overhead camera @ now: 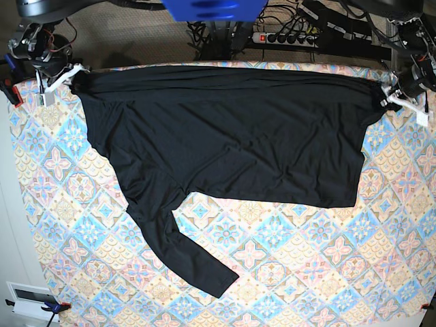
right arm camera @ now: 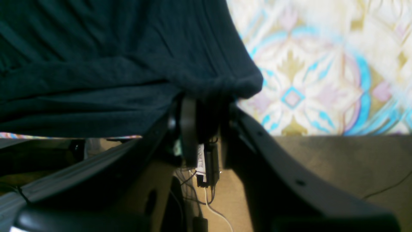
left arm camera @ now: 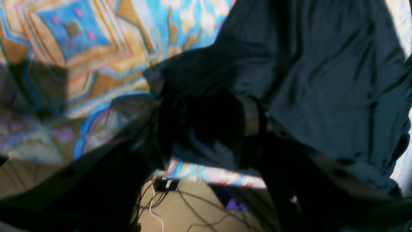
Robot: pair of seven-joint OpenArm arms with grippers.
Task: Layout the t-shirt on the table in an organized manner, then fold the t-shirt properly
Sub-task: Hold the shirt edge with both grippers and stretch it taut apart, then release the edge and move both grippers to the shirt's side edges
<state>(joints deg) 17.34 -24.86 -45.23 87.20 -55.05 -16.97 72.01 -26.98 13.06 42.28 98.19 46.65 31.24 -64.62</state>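
Although dark blur obscures the fingertips, the left gripper (left arm camera: 206,129) stands open and the right (right arm camera: 207,129) parted, both around the t-shirt (overhead camera: 238,129) near the table's (overhead camera: 54,272) edge.

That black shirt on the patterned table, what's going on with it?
A two-armed robot is working on the plain black long-sleeved t-shirt, laid out on the table with its diamond-and-floral patterned cloth. The left end effector is at one corner of the shirt by the table edge, its fingers apart, and the right end effector is at the other corner along that edge. One sleeve stretches out toward the base view's near side. The shirt is spread fairly wide, not folded up.
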